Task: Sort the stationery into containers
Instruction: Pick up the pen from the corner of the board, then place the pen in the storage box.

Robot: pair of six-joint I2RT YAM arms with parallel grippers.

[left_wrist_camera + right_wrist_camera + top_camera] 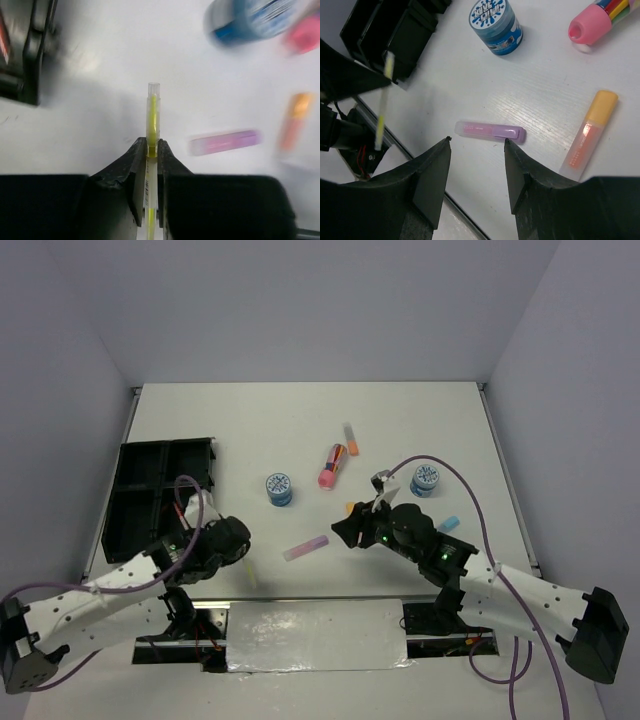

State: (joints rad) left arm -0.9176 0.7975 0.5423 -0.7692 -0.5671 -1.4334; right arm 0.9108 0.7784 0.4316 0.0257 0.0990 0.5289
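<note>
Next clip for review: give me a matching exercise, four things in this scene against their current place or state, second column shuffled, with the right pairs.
Column one
1. yellow pen
2. lilac stick
3. black tray
4. right end effector

Column two
A. open, holding nothing
B. on the left arm's side of the table
C. clamped in the left end effector
D. lying flat between the two arms

Pairs: 1-C, 2-D, 3-B, 4-A
</note>
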